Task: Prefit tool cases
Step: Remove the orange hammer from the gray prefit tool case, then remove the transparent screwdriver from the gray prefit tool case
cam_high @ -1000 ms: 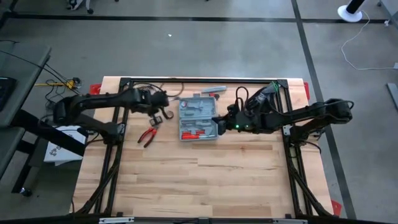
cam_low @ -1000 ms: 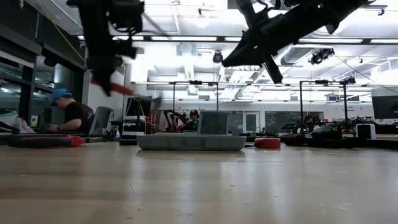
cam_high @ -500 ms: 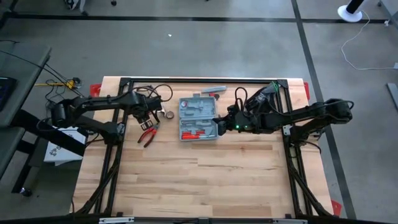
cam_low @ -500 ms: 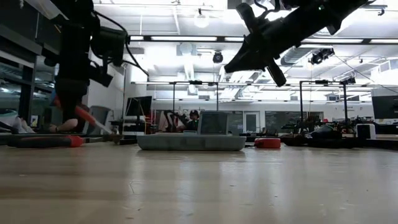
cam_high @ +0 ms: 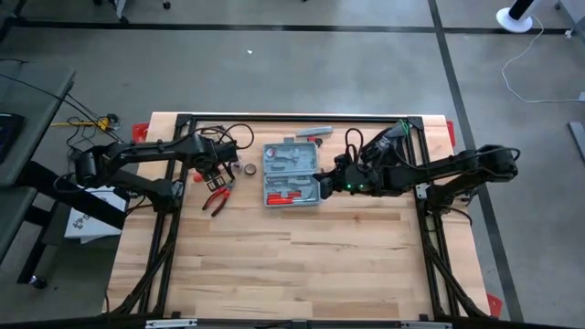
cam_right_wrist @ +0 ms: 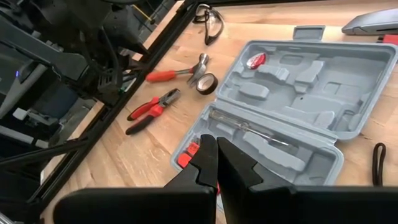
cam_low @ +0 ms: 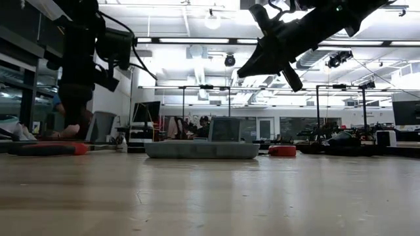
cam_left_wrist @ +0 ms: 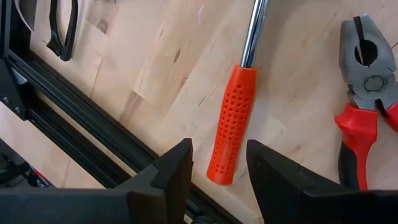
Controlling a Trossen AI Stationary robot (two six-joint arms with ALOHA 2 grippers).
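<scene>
You are seeing the tool case (cam_high: 292,174) lying open near the worktop's (cam_high: 274,265) far edge, about midway across, its long axis running near to far (the small latch tab (cam_right_wrist: 308,32) pointing farward). The right gripper (cam_high: 320,176), fingers pressed together, is hovering at its right rim. The left gripper (cam_high: 216,173), fingers parted and empty, is hanging above a red-handled hammer (cam_left_wrist: 233,121) beside the pliers (cam_left_wrist: 367,106).
</scene>
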